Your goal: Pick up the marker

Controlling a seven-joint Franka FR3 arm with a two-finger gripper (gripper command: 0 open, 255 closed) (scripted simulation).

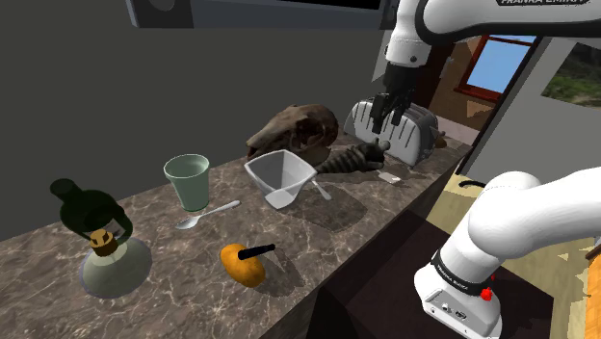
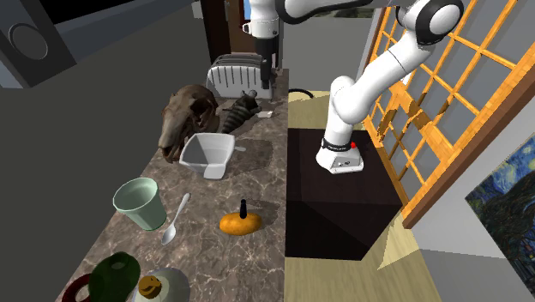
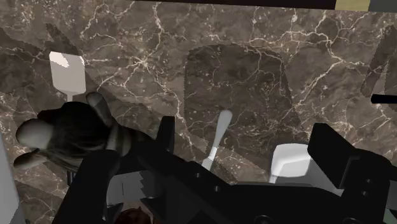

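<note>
Arm (image 1: 525,217) lettered "FRANKA EMIKA" — claw (image 1: 386,117) spread, near toaster (image 1: 416,135)

We read "FRANKA EMI…", clipped by the frame edge, on the white arm link (image 1: 501,13) above the gripper (image 1: 387,117). Small lettering on the base collar (image 1: 453,273), well below the gripper, is illegible.

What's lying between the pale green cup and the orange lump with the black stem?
A silvery spoon lies on the counter between the cup and the orange lump; the shoulder and second exterior views show it.
</note>
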